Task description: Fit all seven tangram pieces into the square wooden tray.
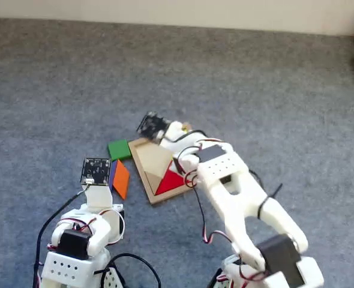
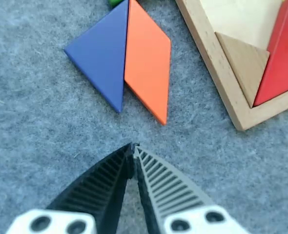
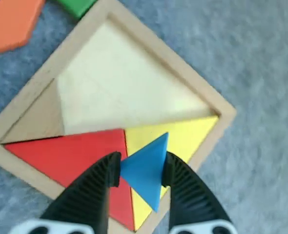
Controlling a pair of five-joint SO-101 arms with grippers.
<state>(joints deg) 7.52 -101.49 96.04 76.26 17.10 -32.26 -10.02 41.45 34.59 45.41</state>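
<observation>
Right gripper (image 3: 141, 165): narrowed onto a light-blue triangle (image 3: 145, 173), one finger pressed on each of two opposite edges, the piece flat between them.
Light-blue triangle: in the right gripper's hold, directly over the seam where the red triangle (image 3: 71, 156) meets the yellow triangle (image 3: 188, 134); whether it touches them cannot be told.
Wooden tray (image 3: 183, 75): under and ahead of the right gripper, flat on the grey carpet (image 1: 255, 78).
Tray contents: red and yellow triangles side by side below the right fingertips; a tan triangle (image 3: 36, 119) against the red one; bare floor (image 3: 119, 83) farther ahead of the fingers.
Left gripper (image 2: 134, 148): fingers pressed together with nothing between them, above bare carpet.
Dark blue triangle (image 2: 102, 53): on the carpet just ahead of the left fingertips, outside the tray.
Orange parallelogram (image 2: 146, 63): edge to edge with the dark blue triangle, between it and the tray, also ahead of the left gripper.
Green square (image 1: 119, 149): beyond those two pieces from the left gripper, by the tray's corner.
</observation>
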